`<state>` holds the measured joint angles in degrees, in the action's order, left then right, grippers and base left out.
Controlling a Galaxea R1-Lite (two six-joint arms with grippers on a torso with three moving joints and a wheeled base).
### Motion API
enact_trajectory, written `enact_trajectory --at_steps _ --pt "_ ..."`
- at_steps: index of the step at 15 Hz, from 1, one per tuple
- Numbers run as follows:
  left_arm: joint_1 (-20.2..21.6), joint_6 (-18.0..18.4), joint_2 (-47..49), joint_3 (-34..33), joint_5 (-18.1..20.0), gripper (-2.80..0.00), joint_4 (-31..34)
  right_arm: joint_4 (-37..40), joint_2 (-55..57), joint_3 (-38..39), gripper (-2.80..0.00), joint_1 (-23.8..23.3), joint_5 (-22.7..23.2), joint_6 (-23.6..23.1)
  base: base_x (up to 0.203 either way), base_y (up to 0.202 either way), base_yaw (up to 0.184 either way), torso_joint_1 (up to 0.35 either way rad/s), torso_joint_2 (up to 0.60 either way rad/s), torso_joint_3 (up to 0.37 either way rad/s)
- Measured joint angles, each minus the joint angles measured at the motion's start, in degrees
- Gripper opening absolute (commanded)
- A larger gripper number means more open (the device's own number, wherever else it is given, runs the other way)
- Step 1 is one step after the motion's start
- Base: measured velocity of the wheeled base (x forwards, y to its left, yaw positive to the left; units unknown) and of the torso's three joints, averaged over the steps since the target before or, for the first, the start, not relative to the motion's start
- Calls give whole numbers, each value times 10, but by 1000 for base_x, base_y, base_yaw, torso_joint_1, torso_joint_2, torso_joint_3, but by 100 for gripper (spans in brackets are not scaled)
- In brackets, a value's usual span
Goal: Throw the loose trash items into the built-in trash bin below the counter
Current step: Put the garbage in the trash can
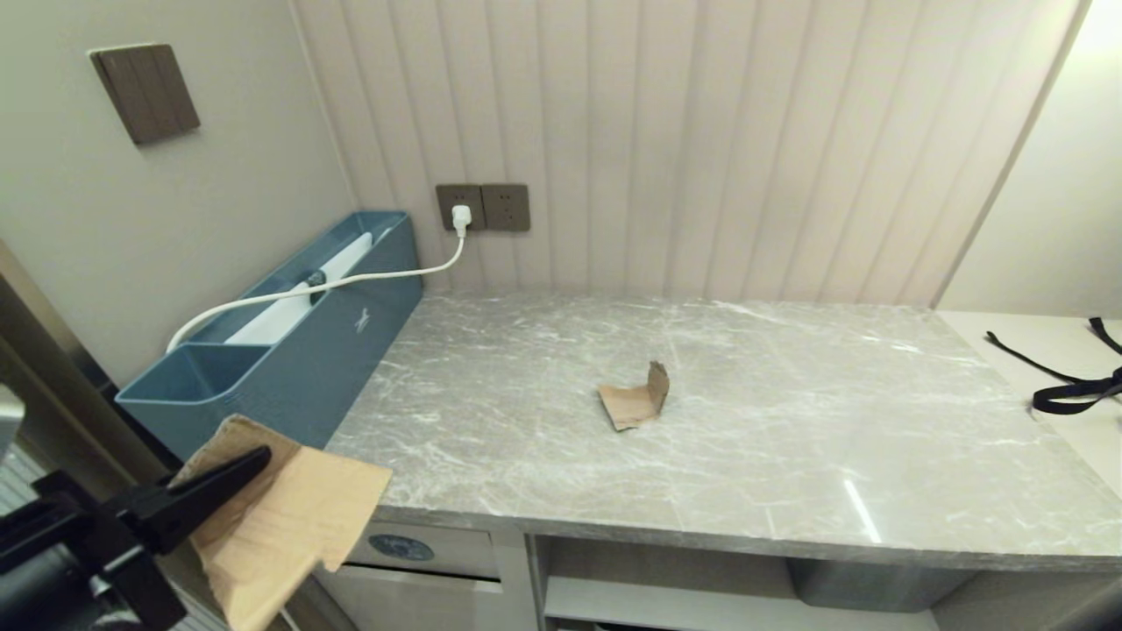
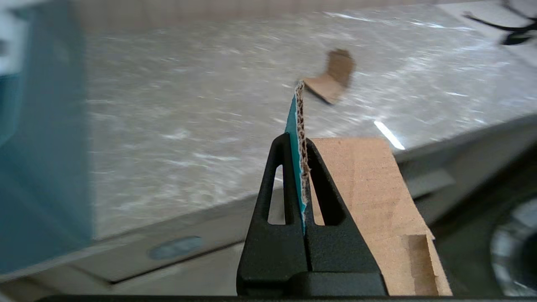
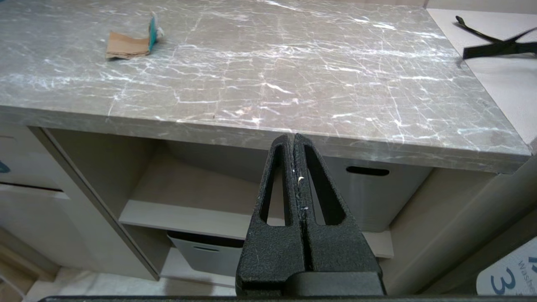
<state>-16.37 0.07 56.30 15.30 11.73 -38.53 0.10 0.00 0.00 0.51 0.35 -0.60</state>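
My left gripper [image 1: 256, 458] hangs off the counter's front left corner, shut on a torn scrap of light brown cardboard [image 1: 294, 517]. In the left wrist view the scrap [image 2: 361, 188] is pinched edge-on between the fingertips of that gripper [image 2: 296, 140]. A second bent scrap [image 1: 635, 401] lies mid-counter [image 1: 789, 421]. Below the counter edge, just right of the held scrap, is the bin flap with its round blue sticker [image 1: 401, 548]. My right gripper [image 3: 293, 138] is shut and empty, low in front of the open shelves and outside the head view.
A long blue-teal box [image 1: 289, 342] stands along the counter's left end, with a white cable [image 1: 351, 280] running from it to a wall socket. A black strap [image 1: 1069, 386] lies on the pale surface at right. Grey tubs [image 3: 377, 197] sit on the shelves under the counter.
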Motion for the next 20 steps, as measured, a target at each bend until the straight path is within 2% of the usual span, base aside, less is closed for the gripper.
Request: enact_trajectory --at_steps 2,4,6,7,10,12,16,18,20 --pt "0 -44 8 -3 27 -280 0 0 0 0 -280 0 0 0 0 0 0 -139 315 161" --pt "0 -91 13 -14 26 -280 -1 0 0 0 -280 0 0 -1 0 0 0 -154 326 170" --pt "11 -105 11 -43 15 -280 -1 0 0 0 -280 0 0 -1 0 0 0 -165 346 179" --pt "30 -106 4 -62 11 -280 -1 0 0 0 -280 0 0 -1 0 0 0 -156 349 176" --pt "111 -101 -40 -126 7 -280 0 0 0 0 -280 0 0 0 0 0 0 -173 372 195" --pt "144 -91 -66 -144 7 -280 3 0 0 0 -280 0 0 -1 0 0 0 -222 501 261" --pt "152 -85 -84 -126 8 -280 4 -1 0 0 -280 0 0 0 0 0 0 -248 544 294" --pt "151 -47 -83 -108 9 -280 4 -1 0 0 -280 0 0 1 0 0 0 -245 542 299" --pt "150 -9 -82 -105 26 -280 5 0 0 0 -280 0 0 1 0 0 0 -233 527 295"
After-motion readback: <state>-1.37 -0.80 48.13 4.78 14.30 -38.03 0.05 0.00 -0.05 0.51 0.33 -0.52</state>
